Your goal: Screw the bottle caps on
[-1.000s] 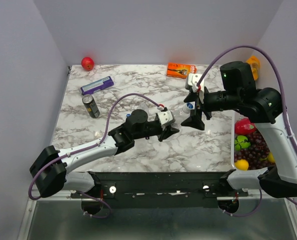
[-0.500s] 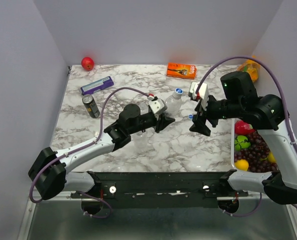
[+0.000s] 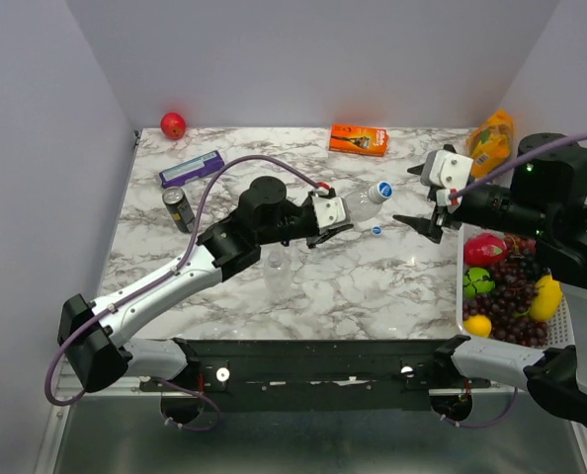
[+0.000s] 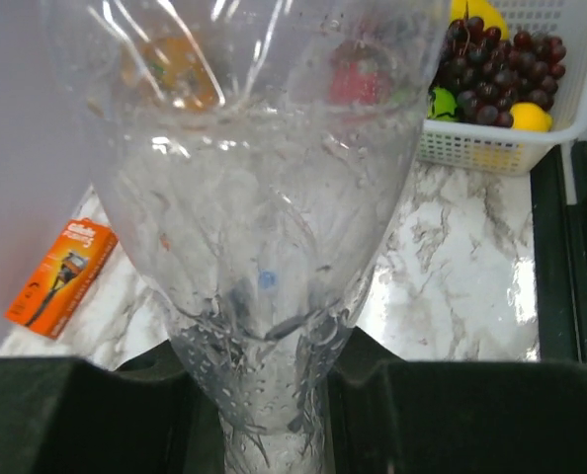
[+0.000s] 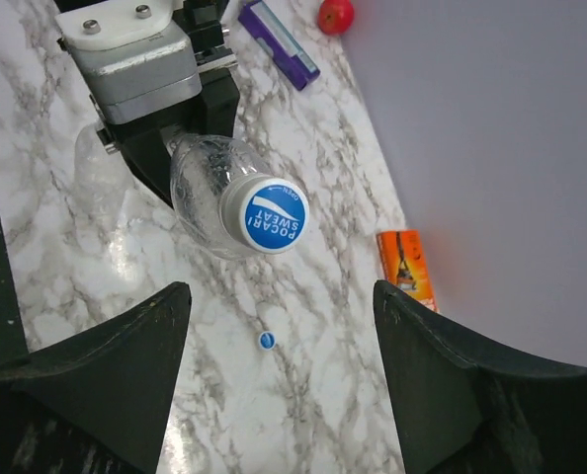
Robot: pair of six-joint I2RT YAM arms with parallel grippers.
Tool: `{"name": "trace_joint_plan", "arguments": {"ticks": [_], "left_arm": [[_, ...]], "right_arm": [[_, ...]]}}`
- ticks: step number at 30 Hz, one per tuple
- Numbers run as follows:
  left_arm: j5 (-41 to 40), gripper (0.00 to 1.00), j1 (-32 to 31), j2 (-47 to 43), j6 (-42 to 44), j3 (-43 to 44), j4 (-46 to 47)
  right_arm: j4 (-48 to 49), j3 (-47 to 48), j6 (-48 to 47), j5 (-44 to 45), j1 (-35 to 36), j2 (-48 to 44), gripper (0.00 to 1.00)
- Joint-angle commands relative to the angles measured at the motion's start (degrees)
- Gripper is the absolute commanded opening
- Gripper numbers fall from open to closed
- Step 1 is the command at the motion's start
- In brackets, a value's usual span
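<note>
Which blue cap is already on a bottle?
The cap with white writing: it sits on the bottle that the left gripper holds. The other cap lies loose on the table.

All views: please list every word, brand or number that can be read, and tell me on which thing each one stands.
"POCARI SWEAT": white letters on the blue cap of the bottle, upside down in the right wrist view.
Orange box: white brand word, "Gillette", with "Fusion" below it.
Purple box and dark can: print too small to read.
Nothing else is legible.
</note>
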Motion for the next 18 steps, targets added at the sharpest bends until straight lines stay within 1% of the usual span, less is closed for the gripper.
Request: {"name": "trace_joint_plan", "arguments": {"ticks": [1, 2, 5, 10, 13, 14, 18], "left_arm": [[-2.75, 0.0, -0.12, 0.88, 13.18, 5.68, -16.23], [-5.54, 0.0, -0.21, 0.97, 15.46, 6.21, -17.48], [-10.29, 0.0, -0.12, 1.06, 19.68, 7.53, -20.48], [-13.57, 0.0, -0.12, 1.93, 23.21, 9.29, -22.76], [-13.83, 0.0, -0.12, 2.2, 23.92, 9.73, -22.68], [-13.92, 0.0, -0.21, 2.37, 24.09, 9.82, -22.59], [-14.27, 0.0, -0.12, 2.55, 24.62, 9.91, -22.15]], "right_arm": [[2.93, -2.72, -7.52, -4.94, -0.16, -1.97, 0.81], [3.63, -3.26, -7.52, -5.03, -0.08, -2.32, 0.81], [5.21, -6.85, -8.66, -5.74, -0.16, -3.55, 0.79], [6.89, -10.64, -12.61, -7.93, -0.08, -4.96, 0.77], [3.82, -9.68, -15.94, -9.6, -0.08, -3.73, 0.75], [1.37, -9.24, -16.74, -10.04, -0.08, -3.29, 0.74], [-1.72, -8.88, -18.94, -11.1, -0.08, -2.06, 0.71]]}}
